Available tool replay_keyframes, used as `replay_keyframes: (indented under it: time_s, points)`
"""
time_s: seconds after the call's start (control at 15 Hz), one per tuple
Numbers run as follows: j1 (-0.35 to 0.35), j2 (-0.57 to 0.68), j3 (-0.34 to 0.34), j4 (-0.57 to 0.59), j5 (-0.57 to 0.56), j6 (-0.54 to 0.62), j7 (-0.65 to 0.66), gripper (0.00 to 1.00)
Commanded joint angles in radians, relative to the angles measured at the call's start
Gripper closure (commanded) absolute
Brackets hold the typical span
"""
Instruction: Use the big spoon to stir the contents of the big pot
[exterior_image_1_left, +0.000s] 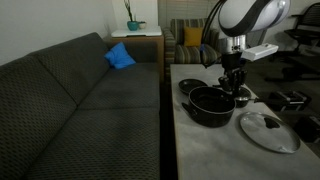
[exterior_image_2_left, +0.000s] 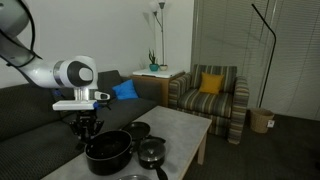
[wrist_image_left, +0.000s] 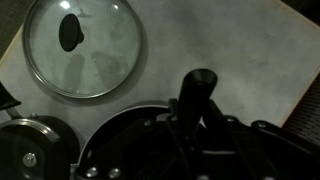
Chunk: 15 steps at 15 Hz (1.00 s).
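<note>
Tool (wrist_image_left: 200, 115) closed on a black handle (wrist_image_left: 201, 88), hanging over the big pot (exterior_image_1_left: 210, 106) near the bench's (exterior_image_1_left: 200, 150) edge beside the sofa (exterior_image_1_left: 60, 100); I cannot make out the handle's lower end.

Dim, soft indoor light; wrist view dark, perhaps slightly blurred.

Your big pot (exterior_image_1_left: 210, 106) sits upright and uncovered, just beside the glass lid (exterior_image_1_left: 268, 131) without touching it. It is round, black, wide and fairly deep, and its inside is too dark to make out. In the wrist view the big spoon (wrist_image_left: 200, 88) shows as a black handle with a rounded end. It is clamped in the gripper (exterior_image_1_left: 235, 92) over the pot's lid-side rim, and its bowl is hidden.
</note>
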Motion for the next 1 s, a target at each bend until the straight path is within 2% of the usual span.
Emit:
replay_keyframes:
  time_s: [0.0, 0.4, 0.93]
  points:
    - [-0.012, 0.017, -0.013, 0.039, -0.010, 0.034, -0.032, 0.93]
    - [-0.032, 0.028, -0.032, 0.051, -0.008, 0.066, -0.038, 0.93]
    - [-0.072, -0.015, -0.063, -0.057, -0.002, 0.094, -0.005, 0.93]
